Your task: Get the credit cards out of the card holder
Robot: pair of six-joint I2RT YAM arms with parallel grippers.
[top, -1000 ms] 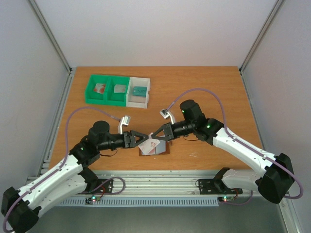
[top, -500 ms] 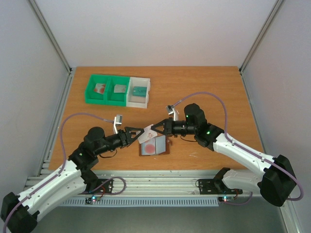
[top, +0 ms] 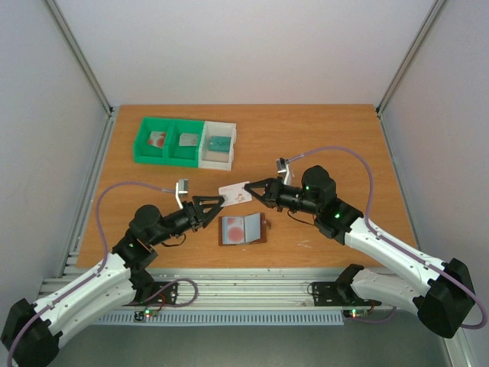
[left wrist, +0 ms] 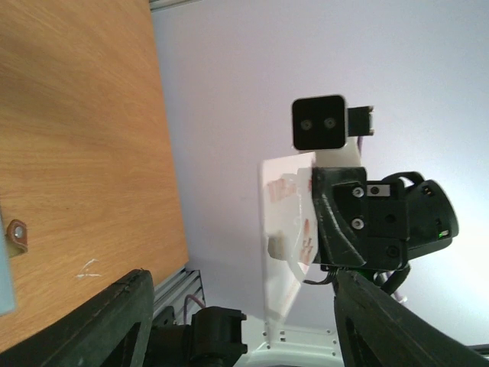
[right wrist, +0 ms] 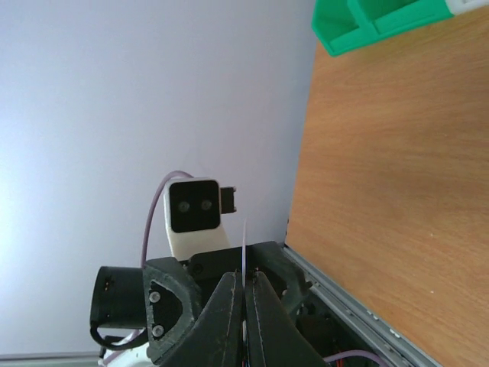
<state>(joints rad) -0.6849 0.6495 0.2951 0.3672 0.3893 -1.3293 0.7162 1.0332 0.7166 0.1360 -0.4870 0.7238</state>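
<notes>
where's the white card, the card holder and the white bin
white card (top: 234, 193), top external view, middle of its face
card holder (top: 253, 228), top external view, its right half
white bin (top: 216, 163), top external view, its front wall

The white card (top: 234, 193) is edge-on, face hidden, in the right wrist view.

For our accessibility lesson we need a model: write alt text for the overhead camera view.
The right gripper holds a white credit card with a red mark above the table, facing the open left gripper. Below them the brown card holder lies open on the wooden table. Green and white bins sit at the far left.
</notes>
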